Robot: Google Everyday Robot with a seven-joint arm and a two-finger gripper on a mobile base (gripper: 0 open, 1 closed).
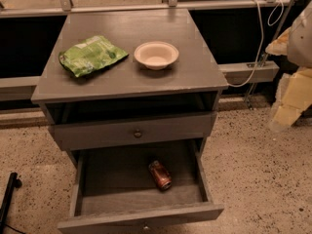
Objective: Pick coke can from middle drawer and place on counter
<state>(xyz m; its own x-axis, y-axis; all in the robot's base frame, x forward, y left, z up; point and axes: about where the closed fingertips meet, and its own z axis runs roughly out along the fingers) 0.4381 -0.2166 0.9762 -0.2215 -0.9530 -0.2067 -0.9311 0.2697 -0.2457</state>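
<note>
Middle drawer (141, 217): lower centre, open from above; floor bare on both sides of the coke can (160, 175).
Overhang: upper drawer front (112, 133) covers the drawer's rear.
Counter (200, 74): right side bare; chip bag (91, 55) left, bowl (156, 55) centre.
Gripper (287, 106): right edge, apart from the cabinet.

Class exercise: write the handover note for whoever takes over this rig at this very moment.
Gripper: at the right edge of the view, beside the cabinet, far from the can.
Coke can: lying on its side in the open middle drawer, right of centre.
Counter: holds a green chip bag and a bowl.
Done: drawer is open.
Left: reach in, grasp the can, lift it, set it on the counter.
</note>
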